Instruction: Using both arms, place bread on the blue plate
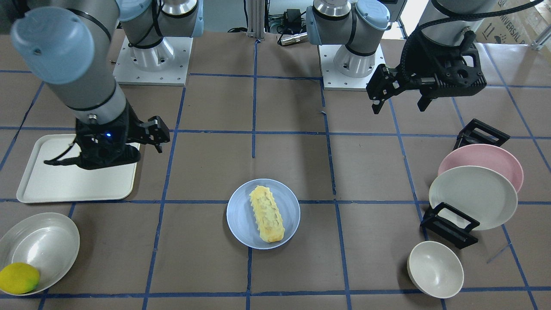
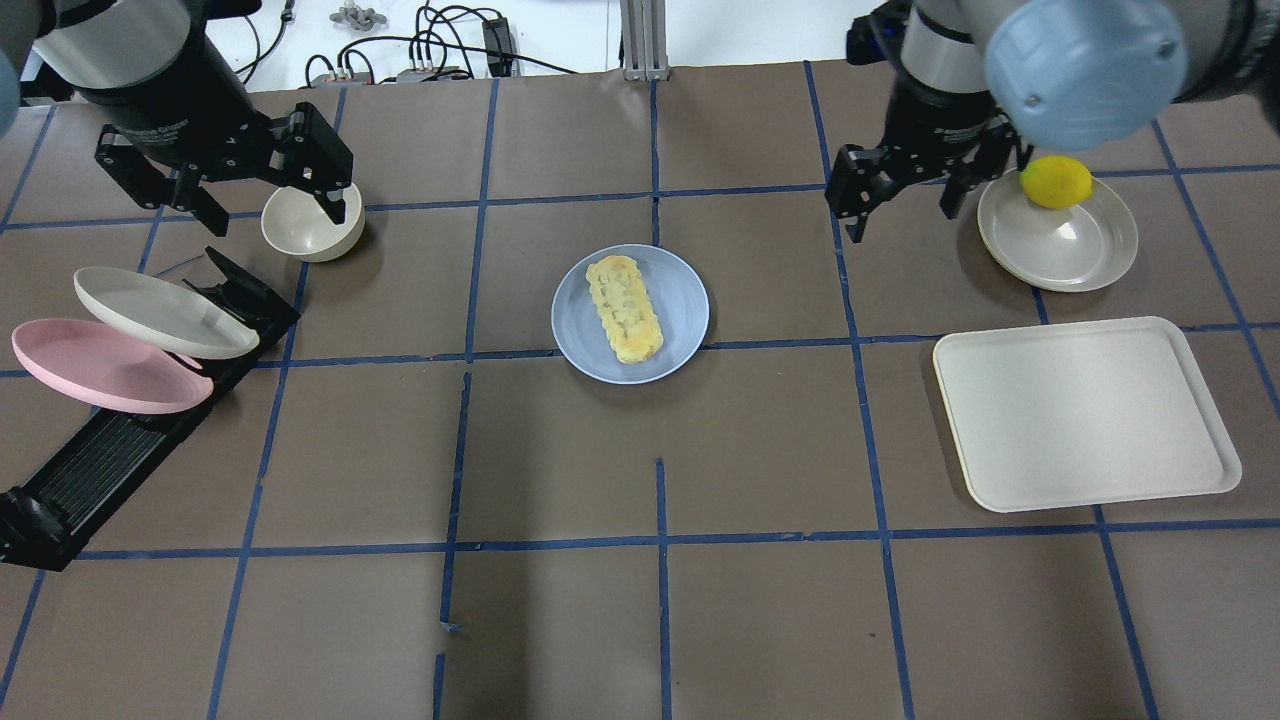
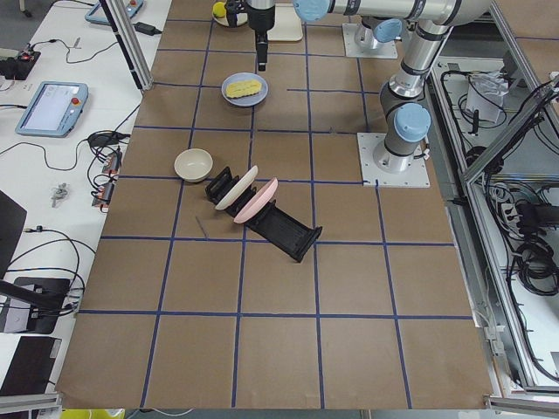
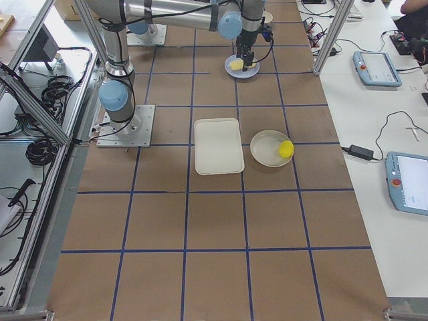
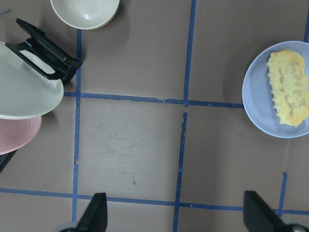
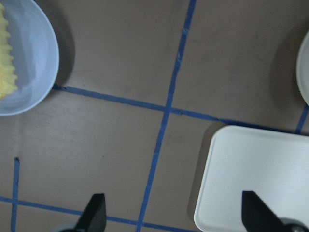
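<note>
Left gripper [image 2: 270, 208] and right gripper [image 2: 900, 212] both hang empty with jaws apart, well off to either side. I see the bread [image 2: 625, 308] lying along the blue plate [image 2: 683, 300], mid-way across the counter [image 2: 560, 450]. It looks light, soft and crumbly; I'd support both ends. A box [image 1: 512, 34] possibly reads "UNIVERSAL".
</note>
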`<state>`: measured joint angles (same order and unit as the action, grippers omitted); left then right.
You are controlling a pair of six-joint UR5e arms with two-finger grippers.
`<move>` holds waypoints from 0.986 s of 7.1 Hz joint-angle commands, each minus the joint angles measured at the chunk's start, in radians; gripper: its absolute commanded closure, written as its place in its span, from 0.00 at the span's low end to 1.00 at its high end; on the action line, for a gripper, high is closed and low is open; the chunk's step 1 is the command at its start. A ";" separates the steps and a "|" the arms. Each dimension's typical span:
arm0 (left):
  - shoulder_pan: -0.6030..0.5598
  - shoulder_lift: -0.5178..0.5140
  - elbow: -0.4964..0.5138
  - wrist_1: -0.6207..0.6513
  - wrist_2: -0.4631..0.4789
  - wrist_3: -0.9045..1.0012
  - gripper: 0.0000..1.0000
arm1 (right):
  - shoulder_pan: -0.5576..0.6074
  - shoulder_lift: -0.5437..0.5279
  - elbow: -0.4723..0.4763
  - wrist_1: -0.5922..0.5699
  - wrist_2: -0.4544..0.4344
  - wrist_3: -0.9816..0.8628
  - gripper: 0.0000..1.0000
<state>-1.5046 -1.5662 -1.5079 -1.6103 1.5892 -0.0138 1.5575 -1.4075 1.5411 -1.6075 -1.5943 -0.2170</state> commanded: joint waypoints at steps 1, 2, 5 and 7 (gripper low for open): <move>0.000 -0.005 0.001 0.007 -0.003 0.000 0.00 | -0.076 -0.047 0.077 0.023 -0.009 -0.031 0.00; 0.000 -0.003 0.001 0.007 -0.003 0.000 0.00 | -0.100 -0.053 0.102 0.012 -0.006 -0.062 0.00; 0.000 -0.003 0.001 0.007 -0.005 0.000 0.00 | -0.093 -0.154 0.135 0.014 0.013 -0.058 0.00; 0.000 -0.003 0.001 0.009 -0.003 -0.002 0.00 | -0.088 -0.151 0.134 0.009 0.014 -0.050 0.00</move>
<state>-1.5049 -1.5690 -1.5066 -1.6026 1.5858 -0.0148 1.4663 -1.5566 1.6779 -1.5956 -1.5813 -0.2721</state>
